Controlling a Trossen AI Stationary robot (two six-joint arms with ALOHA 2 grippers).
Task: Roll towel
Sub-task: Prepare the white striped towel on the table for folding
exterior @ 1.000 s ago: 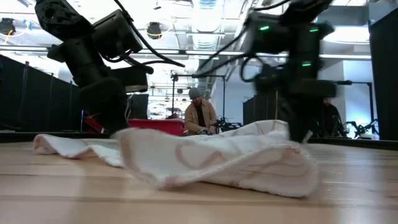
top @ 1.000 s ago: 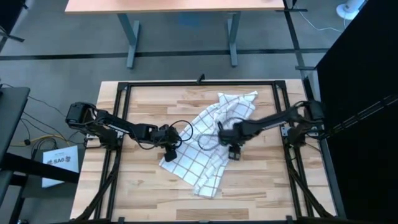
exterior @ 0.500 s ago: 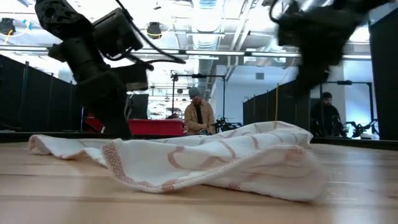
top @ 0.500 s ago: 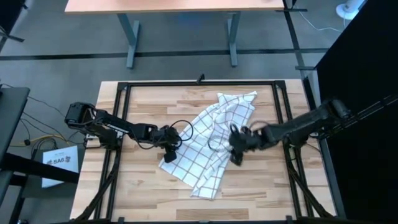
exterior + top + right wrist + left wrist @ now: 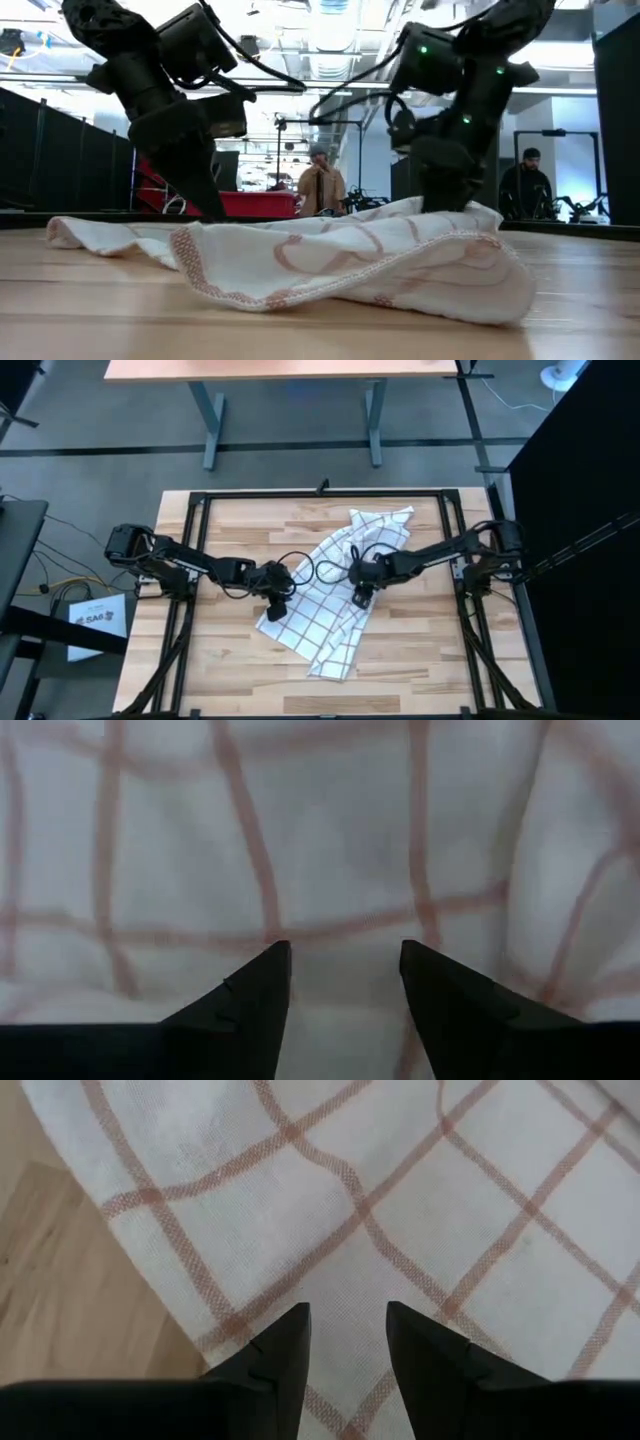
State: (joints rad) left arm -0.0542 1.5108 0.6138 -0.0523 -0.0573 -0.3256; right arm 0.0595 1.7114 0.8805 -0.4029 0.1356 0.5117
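The towel (image 5: 345,590), white with a grid of reddish lines, lies rumpled and slanting on the wooden table, from the far right down toward the near middle. My left gripper (image 5: 348,1342) is open, its fingers pointing down over the towel's left edge (image 5: 268,615). My right gripper (image 5: 345,982) is also open and points down over the towel's middle, near its right side (image 5: 362,596). In the low view both grippers (image 5: 205,205) (image 5: 445,200) reach down to the top of the cloth. My left gripper stands with open fingers on or just above the towel near its left edge (image 5: 230,1330); I cannot tell whether the tips touch. My right gripper stands with open fingers over a raised fold of the towel (image 5: 340,935); whether it touches also cannot be told.
A black metal frame (image 5: 320,493) runs around the table. Bare wood lies at the far left (image 5: 250,525) and the near right (image 5: 420,650). Beyond the table, people (image 5: 320,185) stand in the room.
My right gripper rose clear of the towel toward the table's right edge, then came back down onto it a little farther left. The towel's near part barely moved while its far end stayed in place.
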